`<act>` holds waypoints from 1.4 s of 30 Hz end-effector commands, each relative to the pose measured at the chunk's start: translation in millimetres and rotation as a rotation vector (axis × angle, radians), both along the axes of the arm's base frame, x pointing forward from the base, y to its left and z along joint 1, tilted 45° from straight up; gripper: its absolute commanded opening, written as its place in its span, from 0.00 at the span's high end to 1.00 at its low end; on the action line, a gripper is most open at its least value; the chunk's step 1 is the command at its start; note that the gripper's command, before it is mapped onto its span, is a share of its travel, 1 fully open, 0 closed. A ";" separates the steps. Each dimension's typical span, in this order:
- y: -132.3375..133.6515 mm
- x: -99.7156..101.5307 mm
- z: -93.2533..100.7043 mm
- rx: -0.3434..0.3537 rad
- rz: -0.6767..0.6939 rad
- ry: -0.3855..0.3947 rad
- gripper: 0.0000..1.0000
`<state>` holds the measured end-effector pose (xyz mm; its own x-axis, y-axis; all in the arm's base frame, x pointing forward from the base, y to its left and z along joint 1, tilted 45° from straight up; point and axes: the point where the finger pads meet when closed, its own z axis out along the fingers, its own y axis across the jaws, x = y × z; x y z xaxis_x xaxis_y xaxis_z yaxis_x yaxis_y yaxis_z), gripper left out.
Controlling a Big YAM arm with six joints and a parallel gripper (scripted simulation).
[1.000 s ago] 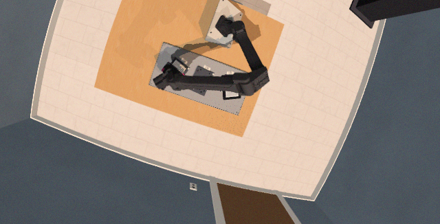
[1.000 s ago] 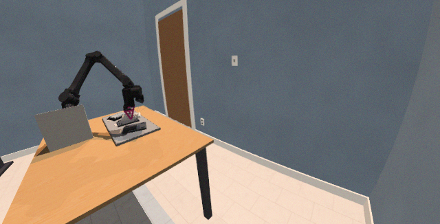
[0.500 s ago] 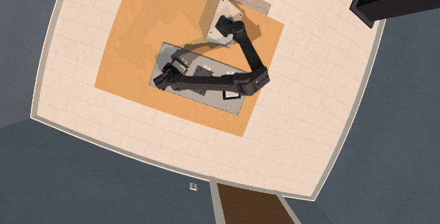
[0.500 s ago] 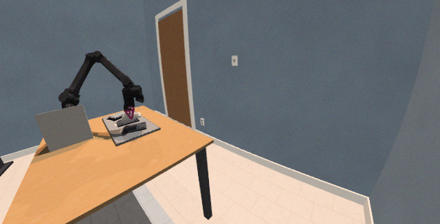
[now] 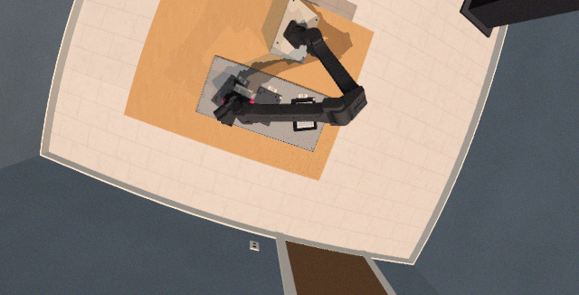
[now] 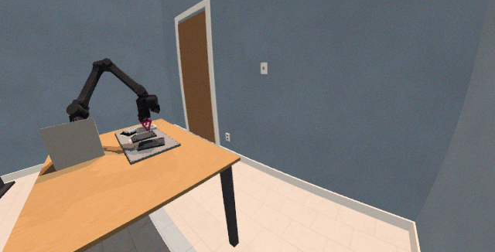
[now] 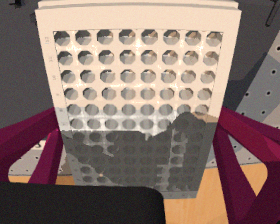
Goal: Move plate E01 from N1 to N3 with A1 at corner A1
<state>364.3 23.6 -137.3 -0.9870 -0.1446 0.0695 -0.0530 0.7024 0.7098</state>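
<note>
My gripper (image 5: pixel 238 101) (image 6: pixel 146 126) (image 7: pixel 137 113) is shut on a 96-well plate (image 5: pixel 243 90) (image 7: pixel 128 94), its magenta fingers on the two long sides. The plate looks about level, wells up, over the dark leftmost nest (image 5: pixel 224 88) (image 7: pixel 16 60). Whether it touches that nest cannot be told. The middle nest (image 5: pixel 270 95) (image 6: pixel 144 137) shows no plate. A second white plate (image 5: pixel 305 124) sits in the rightmost, black-framed nest, partly hidden under the forearm. The held plate's ID labels, the A1 marks and the nest names cannot be read.
The nests stand close together on a grey perforated deck (image 5: pixel 312 143) (image 6: pixel 133 162) on the wooden table (image 5: pixel 158 91) (image 6: pixel 116 190). Small white labels lie beside the nests. The forearm spans high above the middle and rightmost nests. A pale panel (image 6: pixel 73 144) stands near the arm's base.
</note>
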 end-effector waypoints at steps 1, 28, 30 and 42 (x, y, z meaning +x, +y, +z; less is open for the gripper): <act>-4.9 8.5 12.5 -0.010 -0.028 -0.033 1.00; 60.9 -6.4 71.3 -0.003 -0.009 -0.030 1.00; 65.6 -7.7 76.1 -0.002 -0.009 -0.029 1.00; 89.3 -13.6 100.3 0.000 -0.009 -0.027 1.00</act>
